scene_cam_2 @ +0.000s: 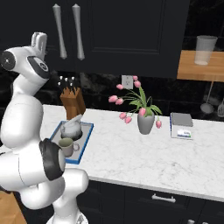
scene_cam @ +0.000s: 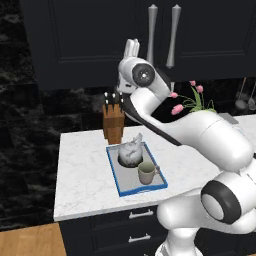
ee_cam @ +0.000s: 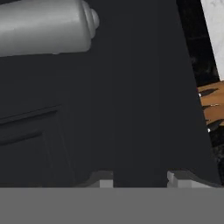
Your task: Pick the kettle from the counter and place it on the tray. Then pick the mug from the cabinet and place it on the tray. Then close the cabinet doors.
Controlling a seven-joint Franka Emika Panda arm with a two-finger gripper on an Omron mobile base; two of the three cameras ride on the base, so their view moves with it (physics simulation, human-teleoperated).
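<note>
One kettle [scene_cam: 130, 151] and one mug [scene_cam: 146, 173] sit together on one blue-rimmed tray [scene_cam: 116, 175], which lies on the white marble surface [scene_cam: 82, 170]; the kettle is at the far end of the tray and the mug just beside it at the near end. Above, the two dark cabinet doors [scene_cam: 95, 40] stand closed, their two silver bar handles [scene_cam: 151, 36] side by side at the middle seam. The claw [ee_cam: 140, 179] is raised high against the left door, close beside its handle, well above the tray. Its two fingertips [ee_cam: 101, 180] stand apart with nothing between them, close to the door panel; whether they touch it I cannot tell. One knife block [scene_cam: 113, 122] stands behind the tray, and one vase of pink tulips [scene_cam_2: 145, 121] further right.
</note>
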